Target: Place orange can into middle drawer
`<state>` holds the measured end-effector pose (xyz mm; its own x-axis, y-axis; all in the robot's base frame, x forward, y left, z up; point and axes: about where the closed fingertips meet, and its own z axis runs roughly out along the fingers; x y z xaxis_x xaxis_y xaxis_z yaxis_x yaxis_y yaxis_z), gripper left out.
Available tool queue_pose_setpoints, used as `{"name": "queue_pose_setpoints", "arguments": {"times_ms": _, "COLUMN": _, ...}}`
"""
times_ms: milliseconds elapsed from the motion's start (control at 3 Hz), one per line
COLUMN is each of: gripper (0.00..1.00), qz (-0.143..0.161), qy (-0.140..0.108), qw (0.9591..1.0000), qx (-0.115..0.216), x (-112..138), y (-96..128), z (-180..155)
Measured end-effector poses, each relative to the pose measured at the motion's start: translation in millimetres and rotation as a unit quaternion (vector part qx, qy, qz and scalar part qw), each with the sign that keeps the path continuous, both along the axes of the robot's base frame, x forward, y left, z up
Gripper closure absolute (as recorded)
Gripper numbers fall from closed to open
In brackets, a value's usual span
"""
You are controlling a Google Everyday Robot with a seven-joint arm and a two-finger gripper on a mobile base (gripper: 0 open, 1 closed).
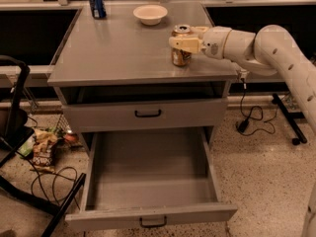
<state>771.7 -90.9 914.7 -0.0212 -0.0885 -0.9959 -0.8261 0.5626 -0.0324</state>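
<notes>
Hand (183,40) is closing round the orange can (180,58), upright near the worktop's (118,53) front right corner. Blue can (96,2) sits back left, white bowl (150,14) mid back edge. Middle drawer (148,215) hangs open below; snack bag (43,154) and cables (49,176) on speckled floor (266,177).

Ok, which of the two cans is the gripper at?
The orange can near the tabletop's right edge; the gripper is at it. The blue can stands back left.

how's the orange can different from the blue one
The orange can is gold-orange; the blue can is dark blue. The orange can stands near the right edge of the cabinet top, with the gripper at its upper part; the blue can stands free at the back left. Both are upright.
</notes>
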Motion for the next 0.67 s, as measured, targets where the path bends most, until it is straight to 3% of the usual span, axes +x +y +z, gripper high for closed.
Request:
{"name": "queue_pose_setpoints", "arguments": {"times_ms": 333, "gripper": 0.95, "qz": 0.002, "qy": -0.001, "qw": 1.0, "qx": 0.0, "x": -0.7, "y": 1.2, "z": 1.1}}
{"name": "queue_pose_setpoints", "arguments": {"times_ms": 667, "gripper": 1.0, "qz": 0.002, "qy": -0.001, "qw": 1.0, "qx": 0.0, "x": -0.9, "y": 1.2, "z": 1.3}}
